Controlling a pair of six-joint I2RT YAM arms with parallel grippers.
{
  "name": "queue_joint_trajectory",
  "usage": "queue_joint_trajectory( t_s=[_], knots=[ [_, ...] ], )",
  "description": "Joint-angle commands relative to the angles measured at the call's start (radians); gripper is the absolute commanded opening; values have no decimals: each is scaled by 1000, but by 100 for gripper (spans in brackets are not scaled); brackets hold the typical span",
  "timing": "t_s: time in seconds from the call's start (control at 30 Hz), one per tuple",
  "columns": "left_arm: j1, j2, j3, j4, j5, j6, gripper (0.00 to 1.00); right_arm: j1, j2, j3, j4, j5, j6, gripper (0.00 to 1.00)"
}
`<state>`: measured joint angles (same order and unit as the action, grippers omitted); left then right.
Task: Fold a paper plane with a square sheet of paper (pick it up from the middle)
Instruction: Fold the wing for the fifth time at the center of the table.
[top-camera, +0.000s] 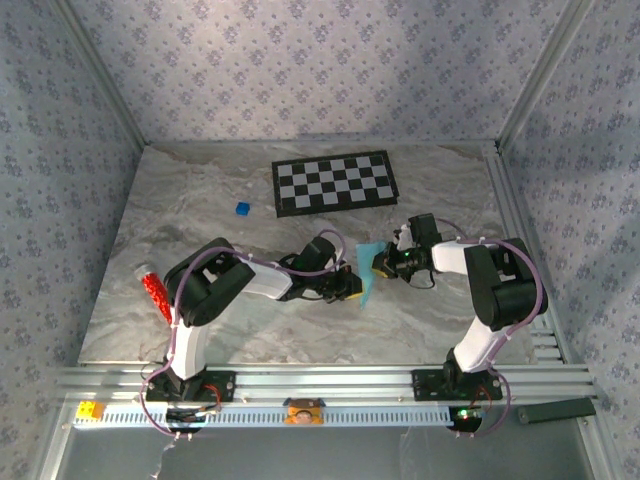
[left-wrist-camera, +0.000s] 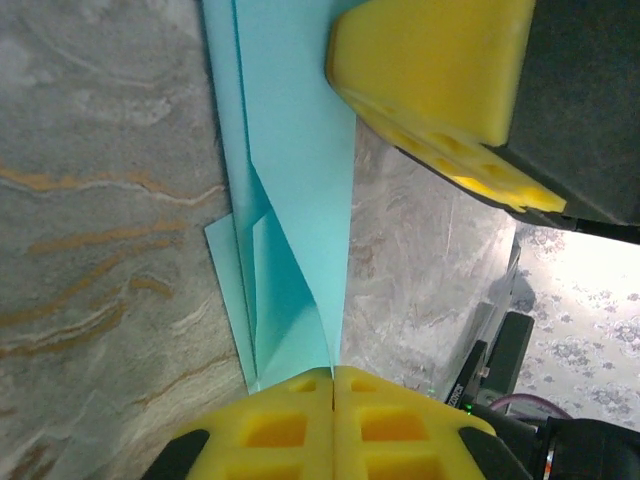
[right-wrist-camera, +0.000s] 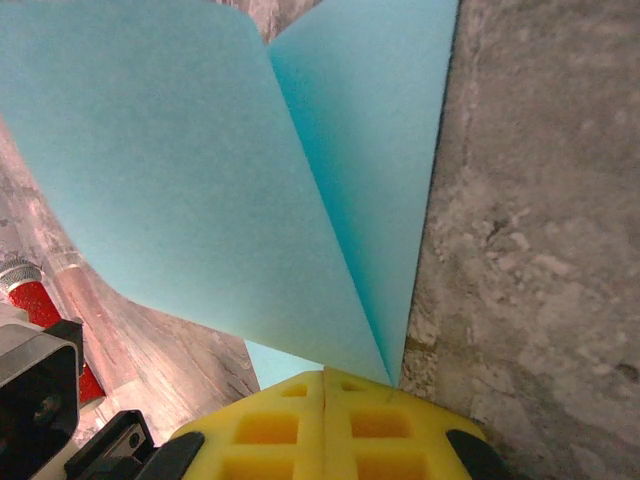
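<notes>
The square sheet of paper (top-camera: 368, 270) is light blue and folded into a narrow, layered shape. It lies roughly flat at mid-table between my two grippers. My left gripper (top-camera: 350, 285) has its yellow pads pressed together on the paper's near end. In the left wrist view the folded paper (left-wrist-camera: 295, 150) runs up from the seam of the left gripper (left-wrist-camera: 333, 385). My right gripper (top-camera: 385, 262) is shut on the far end. From the right gripper (right-wrist-camera: 325, 385) two flaps of paper (right-wrist-camera: 180, 170) spread out. The right gripper's yellow pad (left-wrist-camera: 430, 70) rests against the paper.
A black-and-white checkerboard (top-camera: 335, 183) lies at the back of the marble table (top-camera: 200, 190). A tiny dark-blue cube (top-camera: 241, 209) sits to its left. A red capped object (top-camera: 155, 290) lies beside the left arm. Papered walls enclose the table.
</notes>
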<state>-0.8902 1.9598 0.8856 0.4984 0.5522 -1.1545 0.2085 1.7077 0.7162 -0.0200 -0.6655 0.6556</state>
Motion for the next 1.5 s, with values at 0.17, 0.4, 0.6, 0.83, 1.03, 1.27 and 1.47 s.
queue_joint_trajectory(
  t_s=[0.17,0.4,0.6,0.83,1.03,1.27,1.47],
  knots=[
    [-18,61,39,-72,62,11,0,12,49,-15,-90,101,-19,5],
    [-42,75,36,-136,50,16,0,11,51,-16,-96,109,-19,5],
    [-44,35,17,-201,19,53,8,10,47,-15,-105,115,-19,5],
    [-52,27,32,-206,43,70,12,11,47,-11,-113,116,-19,5],
    [-53,21,32,-219,52,87,8,11,47,-12,-113,118,-19,5],
    [-55,25,33,-251,67,101,0,11,50,-12,-112,122,-19,5],
    [-57,-2,26,-302,58,118,13,11,51,-11,-114,122,-19,5]
  ],
)
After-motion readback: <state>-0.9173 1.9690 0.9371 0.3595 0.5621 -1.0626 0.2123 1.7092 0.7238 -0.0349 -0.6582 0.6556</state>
